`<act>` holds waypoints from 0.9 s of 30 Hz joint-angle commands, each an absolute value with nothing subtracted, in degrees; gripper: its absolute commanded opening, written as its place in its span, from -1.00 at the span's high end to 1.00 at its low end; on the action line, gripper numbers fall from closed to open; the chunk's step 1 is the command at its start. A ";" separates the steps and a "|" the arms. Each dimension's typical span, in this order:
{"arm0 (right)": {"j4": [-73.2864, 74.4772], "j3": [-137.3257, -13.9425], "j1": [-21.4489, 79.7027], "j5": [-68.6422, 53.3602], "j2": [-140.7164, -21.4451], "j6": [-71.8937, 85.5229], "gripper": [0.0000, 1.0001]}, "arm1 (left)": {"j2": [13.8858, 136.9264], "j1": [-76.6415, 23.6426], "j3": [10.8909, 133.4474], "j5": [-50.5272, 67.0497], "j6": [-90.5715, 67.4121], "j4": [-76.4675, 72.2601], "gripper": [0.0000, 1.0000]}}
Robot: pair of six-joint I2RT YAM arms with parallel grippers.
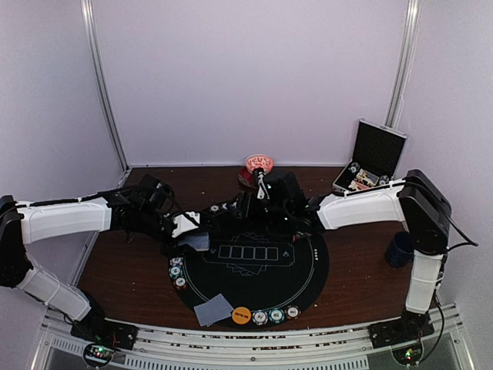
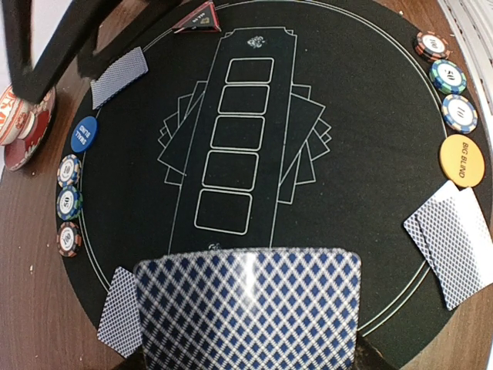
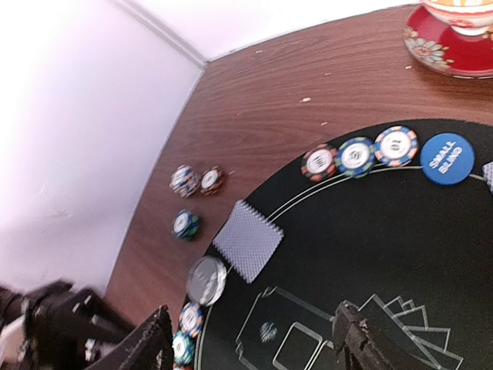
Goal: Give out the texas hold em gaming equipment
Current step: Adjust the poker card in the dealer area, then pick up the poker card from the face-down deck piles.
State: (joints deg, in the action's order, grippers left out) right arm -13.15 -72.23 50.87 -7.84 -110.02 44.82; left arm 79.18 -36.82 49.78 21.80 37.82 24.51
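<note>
Brown table, white walls, left end effector pinching card, right end effector spread

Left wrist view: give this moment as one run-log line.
left gripper: holding cards over mat | right gripper: open, empty | Big Blind disc: at mat edge

You have open room over the middle of the mat; its rim is crowded, with chips and a blue disc on one side, more chips, an orange disc and two cards opposite. The card in your left gripper hides the near rim, and a red dish stands past the far edge
</note>
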 commanded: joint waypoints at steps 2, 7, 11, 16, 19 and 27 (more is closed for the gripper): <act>-26.44 -62.80 52.12 -18.34 -104.45 42.46 -0.43 | 79.85 -37.05 49.39 22.46 38.50 23.04 -0.18; -34.26 -59.87 54.42 -23.33 -104.98 41.95 -0.43 | 80.66 -37.06 49.46 22.40 38.43 22.98 -0.18; -35.09 -62.17 56.39 -24.44 -107.63 43.41 -0.42 | 80.95 -37.02 49.44 22.50 38.48 22.89 -0.18; -33.76 -64.28 57.52 -22.00 -110.58 45.17 -0.43 | 80.77 -37.09 49.39 22.51 38.50 22.78 -0.18; -31.56 -66.14 57.73 -20.92 -112.36 45.16 -0.42 | 80.77 -37.09 49.37 22.62 38.41 22.79 -0.18; -29.62 -70.50 58.37 -20.81 -116.66 46.21 -0.41 | 81.04 -37.07 49.39 23.02 38.41 22.76 -0.18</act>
